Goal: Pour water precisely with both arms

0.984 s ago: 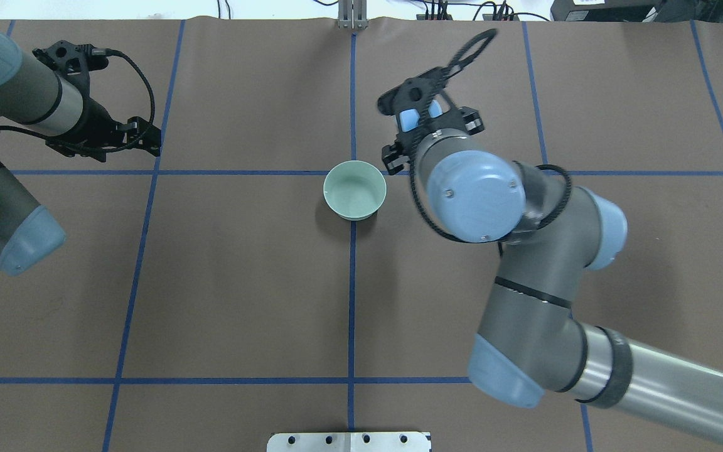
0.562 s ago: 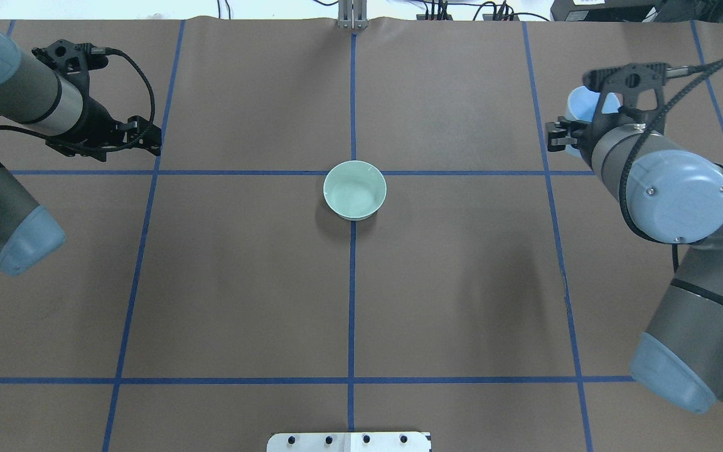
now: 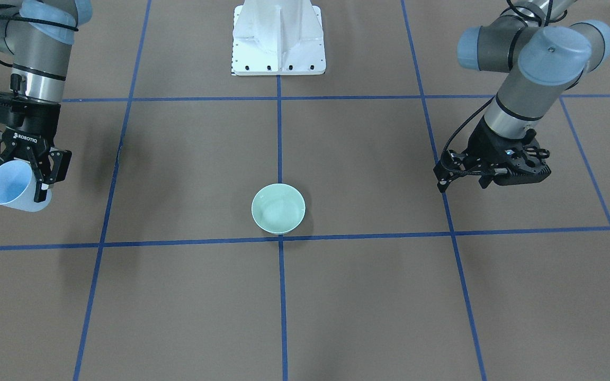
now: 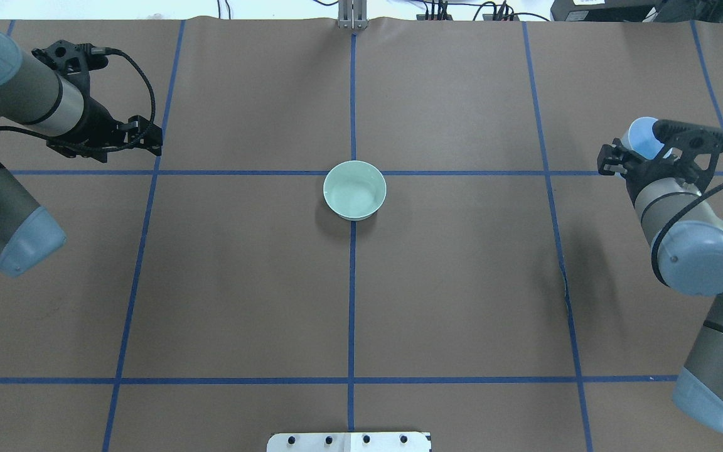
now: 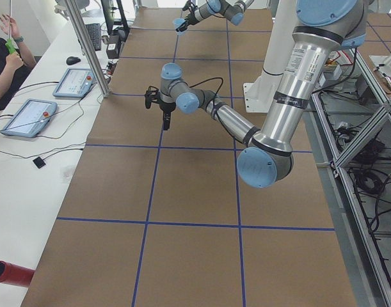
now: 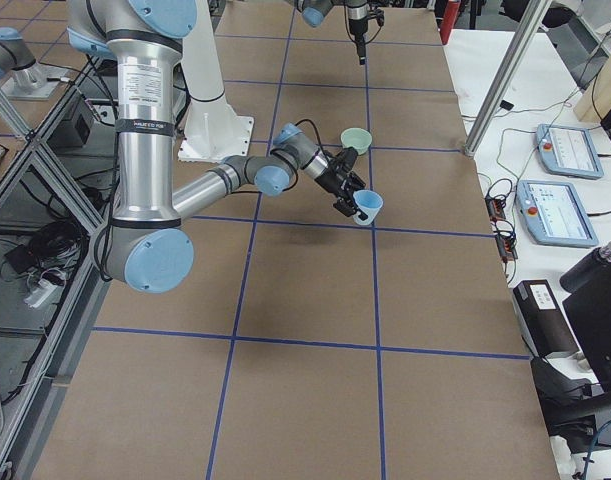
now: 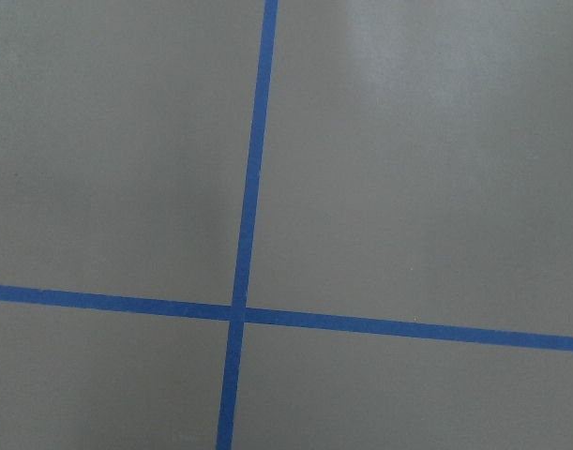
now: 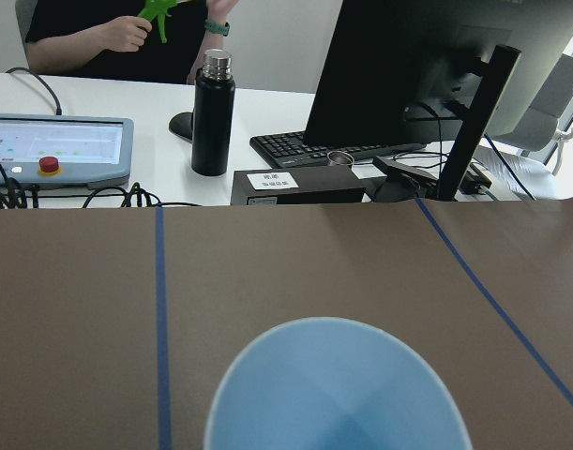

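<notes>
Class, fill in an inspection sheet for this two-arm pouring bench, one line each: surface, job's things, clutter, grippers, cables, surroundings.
Surface: brown mat marked with a blue tape grid.
Job's things: green bowl upright at the mat's centre; blue cup held tilted, no water visible in it.
Clutter: nothing seen.
Grippers: right gripper shut on the blue cup; left gripper is open, holding nothing.
Cables: black cable loops at the left wrist; another runs along the right wrist.
Surroundings: white pedestal; operators' desk with black bottle, monitor, pendant and a person.
</notes>
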